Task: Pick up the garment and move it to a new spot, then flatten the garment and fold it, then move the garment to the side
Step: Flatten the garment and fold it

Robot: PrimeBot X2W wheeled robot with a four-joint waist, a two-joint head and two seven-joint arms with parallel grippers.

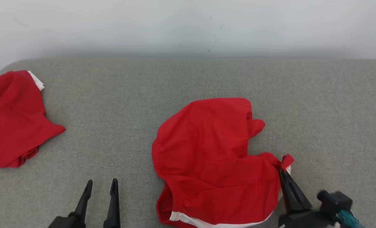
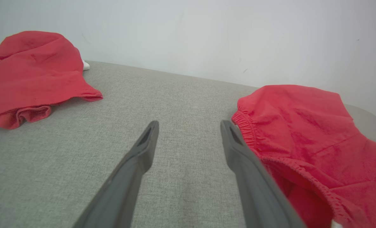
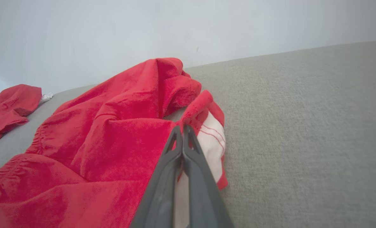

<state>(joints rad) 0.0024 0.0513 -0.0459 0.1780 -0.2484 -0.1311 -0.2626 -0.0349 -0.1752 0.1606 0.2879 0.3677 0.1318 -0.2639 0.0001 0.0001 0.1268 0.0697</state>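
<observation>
Early stage: right hand (image 1: 283, 171) pinches garment (image 1: 213, 152) corner, left hand (image 1: 102, 182) wide and empty; garment lies crumpled on surface (image 1: 111, 110), flatten/fold/set-aside pending.

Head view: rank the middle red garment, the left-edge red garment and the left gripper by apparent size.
1. middle red garment
2. left-edge red garment, cropped by the frame
3. left gripper, also cropped
</observation>
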